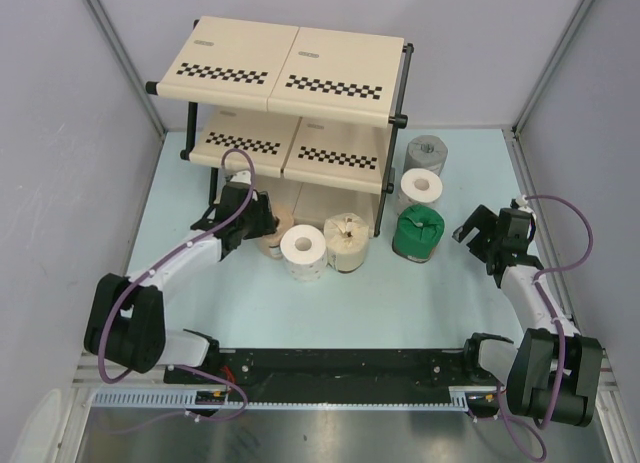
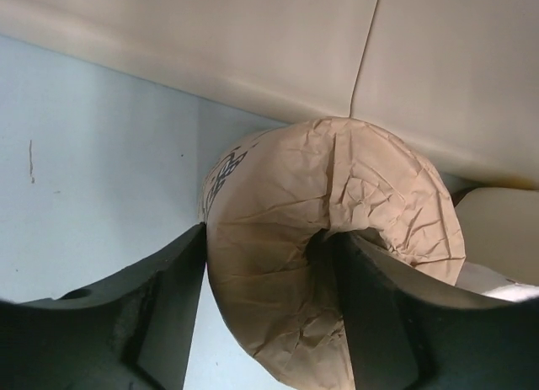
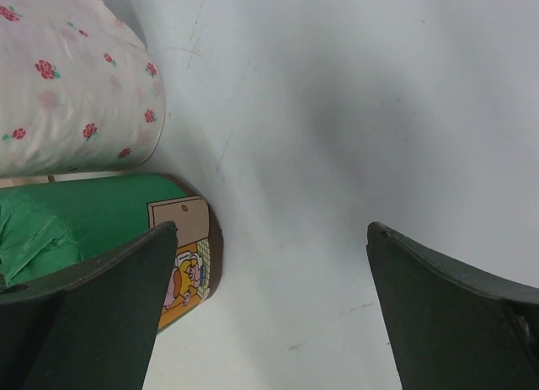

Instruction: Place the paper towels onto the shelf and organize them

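The shelf stands at the back centre, and its beige panel fills the top of the left wrist view. My left gripper is closing on a tan paper towel roll at the shelf's bottom tier, one finger in its centre hole and one outside. A white roll and a second tan roll stand beside it. The green roll, a white roll and the grey roll stand to the right of the shelf. My right gripper is open and empty just right of the green roll.
Black shelf posts stand between the two groups of rolls. Pale walls enclose the table on the left, back and right. A black rail runs along the near edge between the arm bases.
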`<act>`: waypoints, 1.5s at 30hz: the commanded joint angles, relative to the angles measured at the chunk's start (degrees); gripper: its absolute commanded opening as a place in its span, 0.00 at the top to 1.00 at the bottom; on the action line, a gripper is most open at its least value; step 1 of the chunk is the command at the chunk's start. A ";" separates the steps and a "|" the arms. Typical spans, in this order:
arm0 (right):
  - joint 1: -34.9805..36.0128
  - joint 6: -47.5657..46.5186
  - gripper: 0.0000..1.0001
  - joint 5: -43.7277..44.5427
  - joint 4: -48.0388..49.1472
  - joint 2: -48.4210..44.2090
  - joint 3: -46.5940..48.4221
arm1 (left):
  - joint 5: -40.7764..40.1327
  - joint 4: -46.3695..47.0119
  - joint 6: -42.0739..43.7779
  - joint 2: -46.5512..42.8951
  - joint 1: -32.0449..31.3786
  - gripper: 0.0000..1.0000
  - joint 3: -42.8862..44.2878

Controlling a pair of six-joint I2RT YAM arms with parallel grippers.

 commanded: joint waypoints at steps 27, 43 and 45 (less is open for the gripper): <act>0.14 0.77 0.01 -3.58 2.49 1.50 1.43 | -4.00 -11.98 -1.77 -22.25 -0.33 0.60 12.97; 0.14 1.03 0.02 -4.55 2.57 2.12 1.43 | -9.71 -7.51 -0.63 -17.52 -0.25 0.58 30.01; 0.14 1.03 0.02 -4.55 2.57 2.21 1.43 | -9.89 -5.58 -0.45 -15.14 -0.16 0.58 30.73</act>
